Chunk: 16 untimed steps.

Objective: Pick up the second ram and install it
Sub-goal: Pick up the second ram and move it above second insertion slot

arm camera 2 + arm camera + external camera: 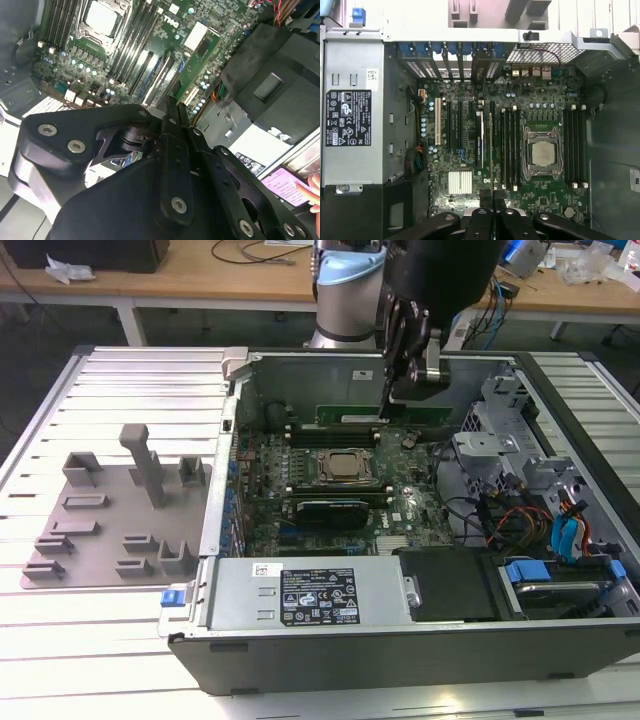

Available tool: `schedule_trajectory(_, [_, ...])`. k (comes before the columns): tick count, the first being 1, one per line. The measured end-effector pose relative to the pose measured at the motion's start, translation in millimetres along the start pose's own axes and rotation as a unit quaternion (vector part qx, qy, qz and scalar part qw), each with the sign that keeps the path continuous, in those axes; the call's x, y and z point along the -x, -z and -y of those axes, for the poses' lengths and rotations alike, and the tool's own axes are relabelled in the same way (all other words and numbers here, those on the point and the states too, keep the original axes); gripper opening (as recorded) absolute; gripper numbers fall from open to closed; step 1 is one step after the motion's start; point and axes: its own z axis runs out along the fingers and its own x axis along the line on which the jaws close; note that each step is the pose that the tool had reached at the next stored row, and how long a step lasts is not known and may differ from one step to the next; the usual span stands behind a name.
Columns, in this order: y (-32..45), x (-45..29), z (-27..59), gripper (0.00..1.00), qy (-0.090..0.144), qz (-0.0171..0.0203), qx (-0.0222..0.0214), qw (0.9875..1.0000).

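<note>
**Robot arm holds memory stick in open computer**

The end effector [386, 408] has its fingers closed tight on the second ram [350, 417], a slim green stick held level by the memory slots [330, 433] at the motherboard's [330, 515] far edge. A black-and-white label [318, 602] marks the near power supply [240, 600].

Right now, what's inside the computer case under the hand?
Visible: green board with silver processor, memory slots, black card. The hand holds the memory stick edge-on, covering whatever lies directly beneath it.
</note>
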Motion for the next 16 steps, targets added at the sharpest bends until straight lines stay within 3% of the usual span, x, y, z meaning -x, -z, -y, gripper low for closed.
schedule_trajectory(5, [-10.2, 4.5, 1.6, 0.10, 0.000, 0.0000, 0.0017, 1.0000])
schedule_trajectory(16, [-31.9, 21.8, 5.1, 0.10, 0.000, -0.0001, 0.0046, 1.0000])
